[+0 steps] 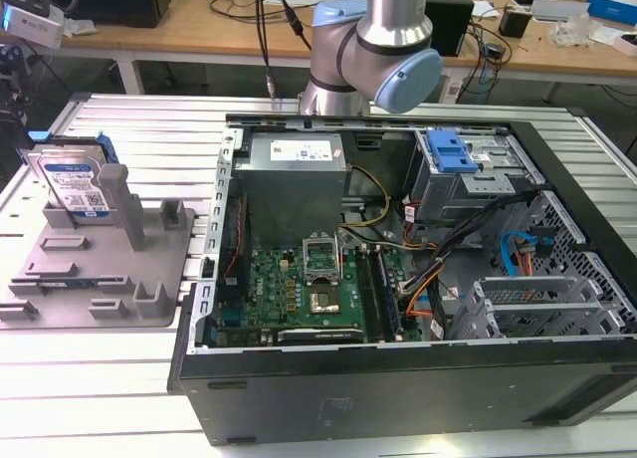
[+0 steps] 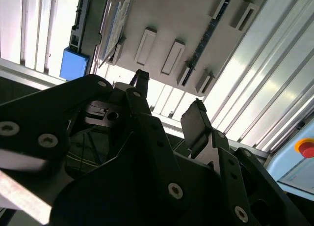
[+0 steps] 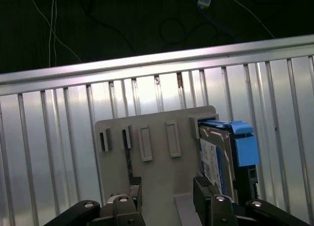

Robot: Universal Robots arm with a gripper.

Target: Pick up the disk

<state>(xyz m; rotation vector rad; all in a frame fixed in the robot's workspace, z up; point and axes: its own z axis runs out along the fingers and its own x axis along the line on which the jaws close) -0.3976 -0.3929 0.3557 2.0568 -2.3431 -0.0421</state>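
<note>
The disk (image 1: pixel 75 184) stood ungrasped in its tray (image 1: pixel 100 289), the tool (image 3: pixel 168 187) spread and empty above, nothing yet lifted

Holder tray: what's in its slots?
The disk stands on edge in a corner slot of the holder tray; slot walls cover its lower edge. A thin dark strip occupies another slot.

Silver-grey rectangular metal disk (image 1: pixel 70 184) with white-and-blue label: upright in grey plastic slotted holder tray (image 1: pixel 100 271), at the exterior view's left. Tray flat on ribbed aluminium table (image 1: pixel 129 129), just beside open black computer case (image 1: pixel 398 388). Inside case: green motherboard (image 1: pixel 299 284), silver power supply box (image 1: pixel 294 164), blue-tabbed metal drive cage (image 1: pixel 453 164). Behind case: silver robot arm (image 1: pixel 383 20) with light-blue caps.
</note>
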